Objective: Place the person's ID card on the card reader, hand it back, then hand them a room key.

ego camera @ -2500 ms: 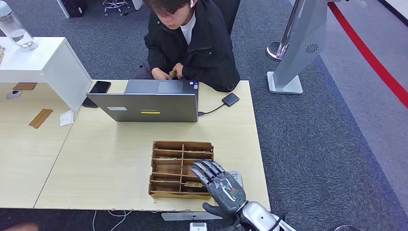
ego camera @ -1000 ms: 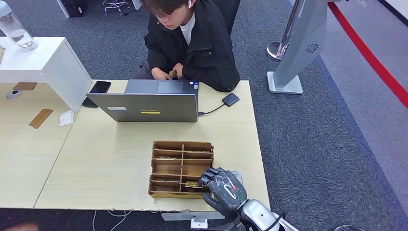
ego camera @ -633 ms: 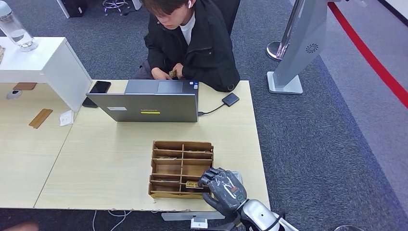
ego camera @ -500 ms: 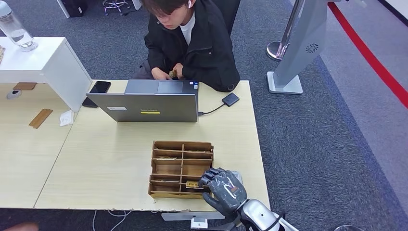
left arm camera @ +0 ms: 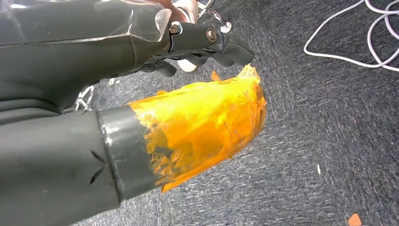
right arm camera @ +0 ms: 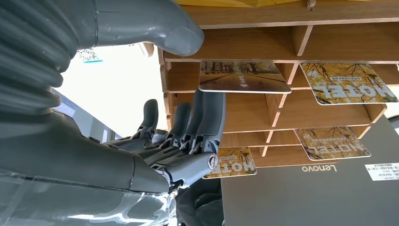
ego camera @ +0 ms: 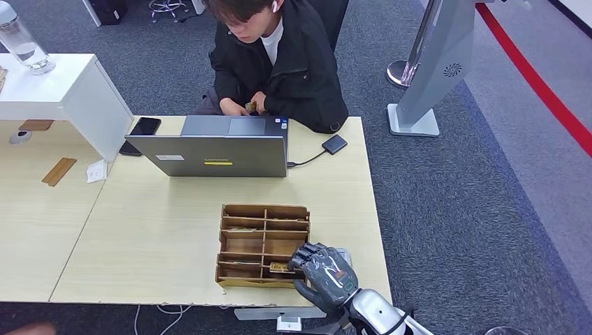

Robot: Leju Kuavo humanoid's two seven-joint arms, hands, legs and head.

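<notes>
A wooden compartment tray (ego camera: 264, 209) sits near the table's front edge and holds several room key cards. My right hand (ego camera: 322, 272) is at its near right corner, fingers curled into a compartment. In the right wrist view, my right hand (right arm camera: 179, 141) has its fingers under the edge of one key card (right arm camera: 242, 75), tilting it in its slot, with the thumb above. Other "MOTEL" cards (right arm camera: 346, 87) stand upright in neighbouring slots. My left hand (left arm camera: 141, 94) hangs over the carpet, holding nothing, its thumb wrapped in orange tape. The person (ego camera: 279, 63) sits behind the laptop holding something small.
A grey laptop (ego camera: 216, 155) stands open mid-table, cabled to a small black device (ego camera: 334, 144). A phone (ego camera: 145, 126) lies by its left corner. A white object (ego camera: 343, 255) rests beside the tray under my right hand. A white shelf with a bottle (ego camera: 21, 42) stands far left.
My right hand's fingers, spread over the tray 2.5 s ago, have curled down into the near right compartment. Nothing has moved over the last second.
</notes>
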